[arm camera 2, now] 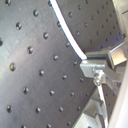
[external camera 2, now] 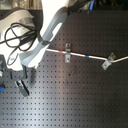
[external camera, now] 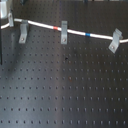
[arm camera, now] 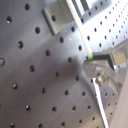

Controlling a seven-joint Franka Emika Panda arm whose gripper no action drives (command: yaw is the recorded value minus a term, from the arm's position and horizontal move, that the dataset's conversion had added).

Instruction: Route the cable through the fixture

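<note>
Table [external camera: 65, 95]: dark perforated board; in the first exterior view, going left to right: cable [external camera: 75, 32], white, running across the far part; fixture [external camera: 23, 33], small slanted grey clip, cable passing at its top; red band [external camera: 55, 27]; upright post clip [external camera: 64, 32] touching the cable; blue band [external camera: 88, 35]; pale slanted clip [external camera: 115, 41]; end effector [arm camera: 97, 62] in the first wrist view: fingers closed on the cable.
</note>
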